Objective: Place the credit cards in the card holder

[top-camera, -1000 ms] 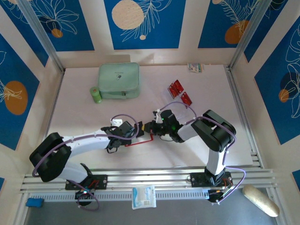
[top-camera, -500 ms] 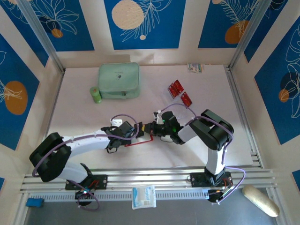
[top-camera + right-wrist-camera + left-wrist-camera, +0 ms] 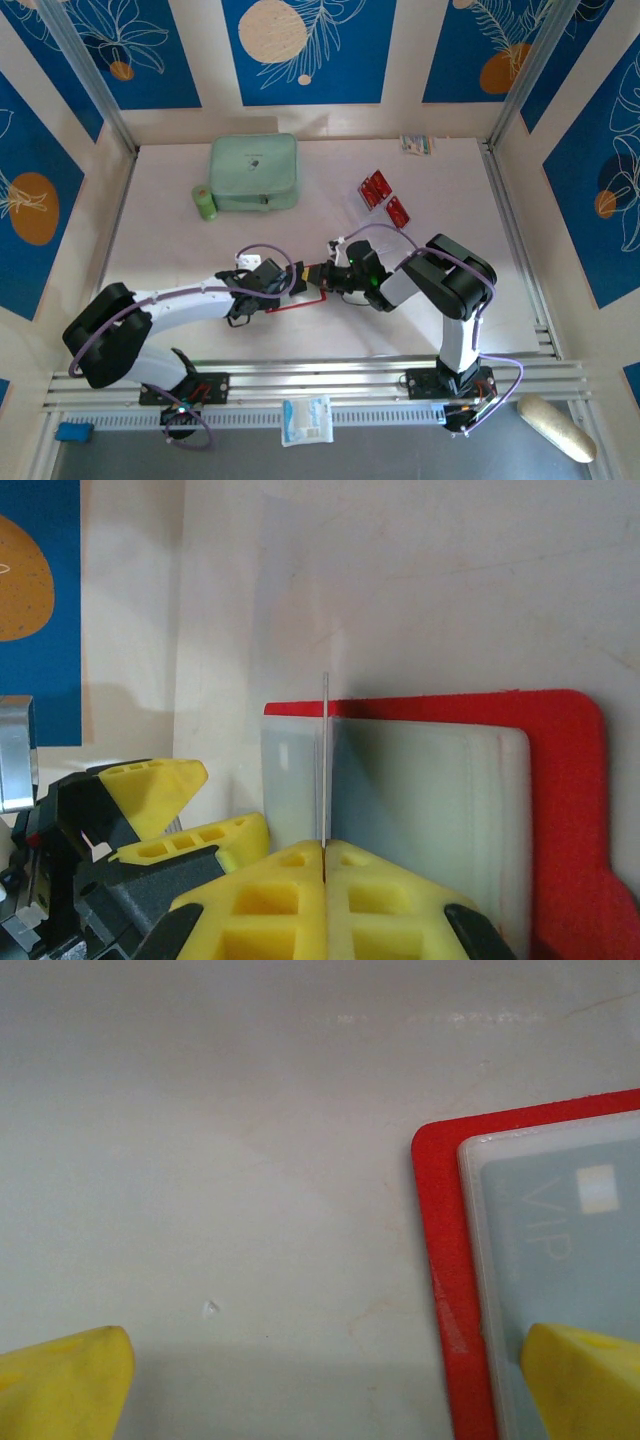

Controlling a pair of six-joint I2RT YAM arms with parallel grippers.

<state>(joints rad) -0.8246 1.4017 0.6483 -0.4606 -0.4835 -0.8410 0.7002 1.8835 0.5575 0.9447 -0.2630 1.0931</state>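
Left jaws spread wide, grasping nothing, low on the desk (image 3: 180, 240) at the card holder (image 3: 445, 1260)'s left edge; one yellow fingertip (image 3: 585, 1380) overlaps the clear sleeve (image 3: 540, 1250)'s corner, contact can't tell. Holder lies open mid-desk between both arms, red backing up. Right jaws clenched on a thin credit card (image 3: 325, 760), seen edge-on and upright over the sleeve's near side. Card face not readable. Three spare red cards (image 3: 386, 198) lie farther right, well apart from the holder.

Step in hand, by my read: seating the pinched card into a sleeve. To do it well: tip the card flat toward the sleeve mouth, lead with one corner, slide along the backing, not down into it. Left jaws should pin the holder so it doesn't skate. Release only once the card is mostly inside. Risk: card bends or catches the sleeve lip.

Writing: "VIP" in pale letters on the card already under the sleeve, small pale chip patch above it. Nothing else legible.
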